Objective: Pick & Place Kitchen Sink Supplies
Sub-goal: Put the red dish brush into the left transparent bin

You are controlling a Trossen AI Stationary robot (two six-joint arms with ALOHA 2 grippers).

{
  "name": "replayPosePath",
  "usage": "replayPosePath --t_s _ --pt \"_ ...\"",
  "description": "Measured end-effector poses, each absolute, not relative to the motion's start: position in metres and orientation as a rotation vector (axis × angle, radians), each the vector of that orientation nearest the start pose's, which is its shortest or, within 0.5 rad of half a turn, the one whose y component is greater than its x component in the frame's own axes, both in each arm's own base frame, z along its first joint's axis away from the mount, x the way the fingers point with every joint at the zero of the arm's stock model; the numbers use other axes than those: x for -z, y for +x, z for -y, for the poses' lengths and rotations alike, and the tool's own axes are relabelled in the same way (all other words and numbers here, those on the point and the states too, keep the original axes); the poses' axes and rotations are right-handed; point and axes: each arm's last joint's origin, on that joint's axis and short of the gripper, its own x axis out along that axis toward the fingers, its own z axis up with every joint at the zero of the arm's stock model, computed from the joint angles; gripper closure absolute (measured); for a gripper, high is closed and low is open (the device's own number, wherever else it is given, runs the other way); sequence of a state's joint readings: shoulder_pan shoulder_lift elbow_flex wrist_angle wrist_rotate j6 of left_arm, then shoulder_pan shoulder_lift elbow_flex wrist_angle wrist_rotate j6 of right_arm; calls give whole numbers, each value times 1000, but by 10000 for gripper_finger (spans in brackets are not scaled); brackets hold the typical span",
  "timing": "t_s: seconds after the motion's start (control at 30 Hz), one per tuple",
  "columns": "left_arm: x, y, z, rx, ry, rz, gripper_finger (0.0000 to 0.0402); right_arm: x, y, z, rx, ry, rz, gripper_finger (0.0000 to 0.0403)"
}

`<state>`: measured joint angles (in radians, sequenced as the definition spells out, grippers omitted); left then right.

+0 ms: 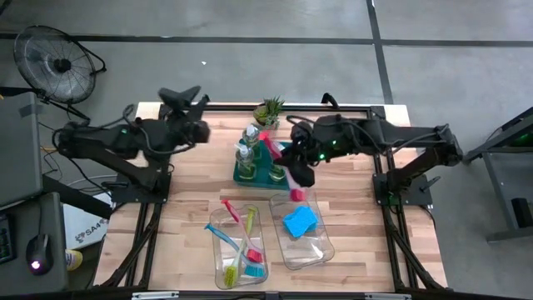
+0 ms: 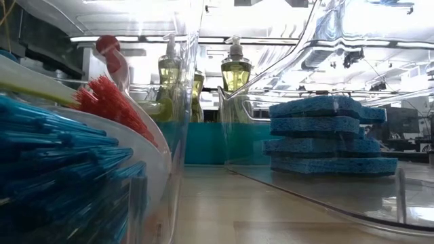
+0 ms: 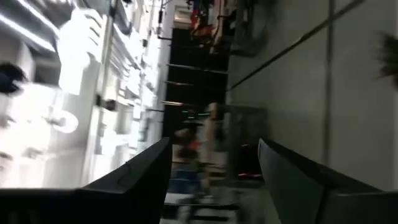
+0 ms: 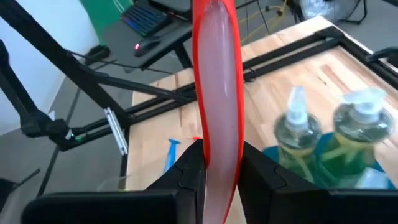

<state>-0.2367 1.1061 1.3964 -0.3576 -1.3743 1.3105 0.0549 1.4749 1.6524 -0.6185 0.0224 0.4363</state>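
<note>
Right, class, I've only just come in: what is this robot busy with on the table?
It is sorting sink supplies. The right gripper is shut on a red-pink brush, held above the teal tray of soap bottles. The left gripper is open, holds nothing and is raised over the table's left side. Blue sponges lie in the right bin; several brushes lie in the left bin.

Two bins (image 1: 237, 246) (image 1: 304, 233) are set side by side at the near edge of the tabletop (image 1: 191, 208): brushes (image 1: 241, 250) are laid in the left one, stacked sponges (image 1: 300, 221) in the right. Behind them a tray (image 1: 241, 175) carries soap bottles (image 1: 248, 150); a potted plant (image 1: 269, 110) is placed behind the tray.
</note>
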Motion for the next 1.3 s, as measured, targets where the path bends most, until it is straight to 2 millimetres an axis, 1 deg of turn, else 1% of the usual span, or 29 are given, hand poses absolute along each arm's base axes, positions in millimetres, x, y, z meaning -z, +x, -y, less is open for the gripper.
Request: replayPosePath --t_s 0.07,0.17,0.33,0.53,0.83,0.97,1.07,1.17,1.3 --pt "-457 180 14 -924 1131 -749 168 -426 318 -23 61 415 -424 344" --pt "-449 166 11 -870 1040 -707 168 -421 326 -33 65 417 -411 344" --pt "-435 156 10 -769 939 -706 168 -407 345 -49 88 438 -408 344" --pt "-427 154 11 -674 879 -728 168 -384 371 -73 106 484 -407 344" --pt "-425 153 11 -658 757 -683 168 -357 403 -105 50 547 -348 344" --pt "-425 153 11 -665 717 -667 168 -348 411 -118 8 569 -329 344" --pt "-425 154 12 -638 701 -663 168 -336 416 -126 3 571 -358 344" --pt "-424 155 13 -623 677 -657 168 -322 422 -132 22 629 -392 344" --pt "-423 155 13 -588 684 -670 168 -309 430 -143 68 687 -351 344"
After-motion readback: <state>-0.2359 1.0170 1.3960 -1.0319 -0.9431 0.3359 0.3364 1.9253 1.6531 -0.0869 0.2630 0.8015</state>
